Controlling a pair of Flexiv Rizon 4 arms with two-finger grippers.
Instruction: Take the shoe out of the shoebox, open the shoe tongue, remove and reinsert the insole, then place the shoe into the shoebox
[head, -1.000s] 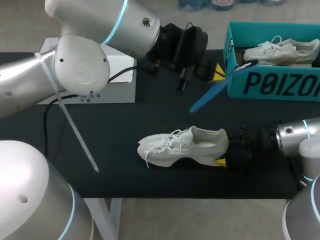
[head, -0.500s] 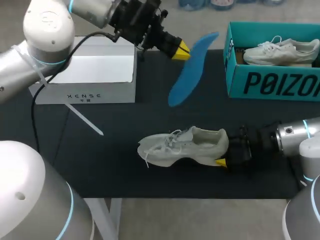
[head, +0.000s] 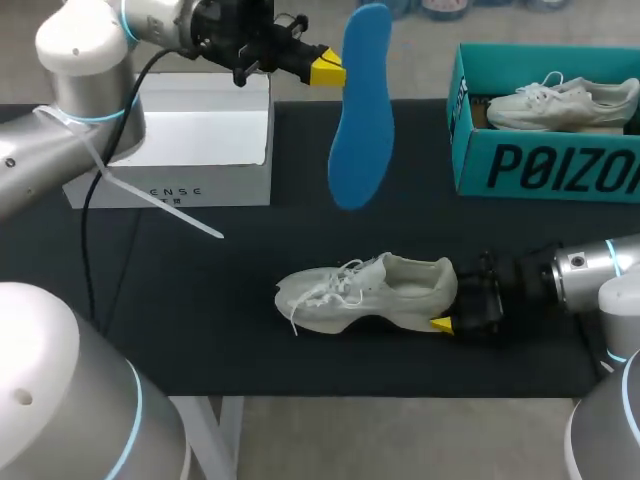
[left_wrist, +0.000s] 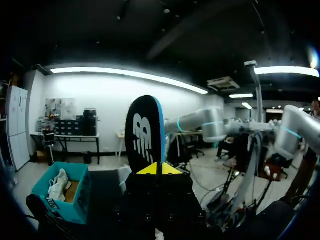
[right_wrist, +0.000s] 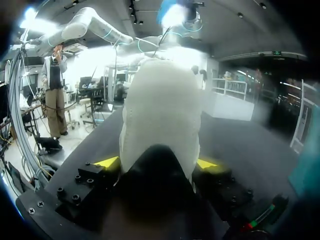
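Note:
My left gripper (head: 330, 68) is shut on the edge of a blue insole (head: 360, 110), which hangs upright high above the table's far middle. In the left wrist view the insole (left_wrist: 145, 132) stands on edge between the closed yellow tips of the gripper (left_wrist: 159, 169). A white shoe (head: 365, 290) lies on its sole on the dark table, toe to the left. My right gripper (head: 455, 312) grips its heel from both sides. In the right wrist view the heel (right_wrist: 162, 110) fills the space between the fingers of the gripper (right_wrist: 156, 162).
A teal shoebox (head: 545, 170) stands open at the far right with a second white shoe (head: 565, 100) inside; the left wrist view also shows this box (left_wrist: 62, 200). A white box (head: 190, 140) sits at the far left.
My left arm has swung the insole away from the shoebox, up and to the left, and it now hangs upright. The right gripper and the shoe have stayed put.

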